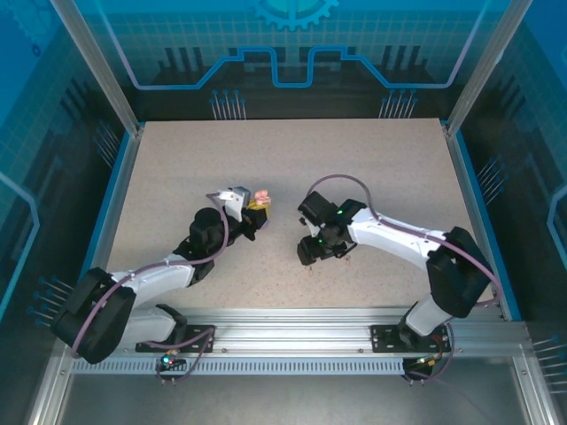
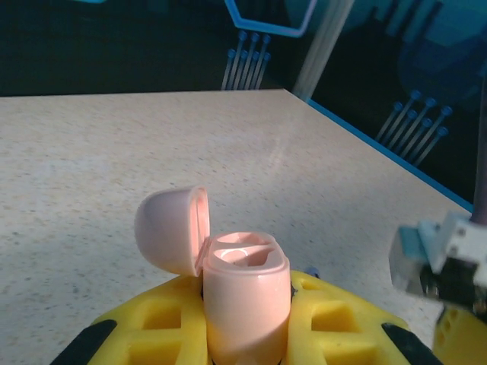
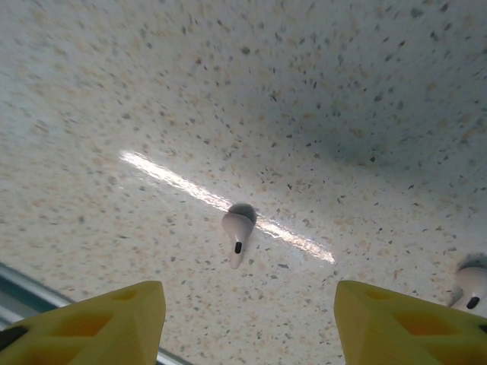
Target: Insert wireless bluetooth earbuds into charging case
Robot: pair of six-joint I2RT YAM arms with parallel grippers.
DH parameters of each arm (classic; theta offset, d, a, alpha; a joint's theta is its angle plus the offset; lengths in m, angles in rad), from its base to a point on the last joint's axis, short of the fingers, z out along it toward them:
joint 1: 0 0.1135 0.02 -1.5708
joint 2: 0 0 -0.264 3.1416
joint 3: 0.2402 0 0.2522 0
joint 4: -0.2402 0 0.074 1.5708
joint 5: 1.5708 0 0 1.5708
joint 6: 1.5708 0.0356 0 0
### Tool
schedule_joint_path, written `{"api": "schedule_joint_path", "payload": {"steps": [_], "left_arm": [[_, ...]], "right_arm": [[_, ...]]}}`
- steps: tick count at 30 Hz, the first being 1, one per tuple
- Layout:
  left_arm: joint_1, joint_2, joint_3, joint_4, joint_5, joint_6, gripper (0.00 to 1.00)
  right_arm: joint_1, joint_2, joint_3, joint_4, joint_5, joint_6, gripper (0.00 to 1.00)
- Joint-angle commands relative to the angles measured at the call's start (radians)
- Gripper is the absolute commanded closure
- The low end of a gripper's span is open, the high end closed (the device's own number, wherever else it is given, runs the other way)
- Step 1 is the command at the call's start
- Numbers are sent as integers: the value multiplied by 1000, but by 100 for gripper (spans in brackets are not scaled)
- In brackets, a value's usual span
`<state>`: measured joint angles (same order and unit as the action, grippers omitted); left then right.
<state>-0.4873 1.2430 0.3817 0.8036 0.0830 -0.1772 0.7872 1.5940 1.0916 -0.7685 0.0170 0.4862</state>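
Observation:
My left gripper [image 2: 247, 327] is shut on the pink charging case [image 2: 247, 300], which stands upright between the yellow fingers [image 2: 152, 323]. Its domed lid [image 2: 169, 228] is swung open to the left, and the two sockets on top look empty. From above, the case [image 1: 260, 200] sits at the tip of the left gripper [image 1: 254, 211] near the table's middle. My right gripper [image 3: 251, 334] hangs open just over the table, pointing down. A pale stemmed earbud [image 3: 237, 234] lies on the table ahead of the gap between its fingers. Another earbud [image 3: 472, 287] lies at the right edge.
The speckled table [image 1: 292, 159] stretches free behind both arms. The right gripper [image 1: 316, 251] is a short way right of the case, and part of that arm [image 2: 445, 262] shows in the left wrist view. A metal rail [image 3: 23, 293] runs along the table's near edge.

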Motion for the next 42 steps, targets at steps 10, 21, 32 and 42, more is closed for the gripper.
{"api": "schedule_joint_path", "payload": {"steps": [10,21,32,42], "left_arm": [[-2,-96,-24,178,-110,-24,100],[-2,-136,-16,143,-69,-15,100],[-2,-120,-14,133,-57,-4,100],[-1,-106,-6,128,-49,-4,100]], "right_arm": [[97,176,28,-5,100,73,49],[113,248,80,8,107,97,55],[116,266,91,-20,109,117,62],[122,239,85,-31,107,121,68]]}}
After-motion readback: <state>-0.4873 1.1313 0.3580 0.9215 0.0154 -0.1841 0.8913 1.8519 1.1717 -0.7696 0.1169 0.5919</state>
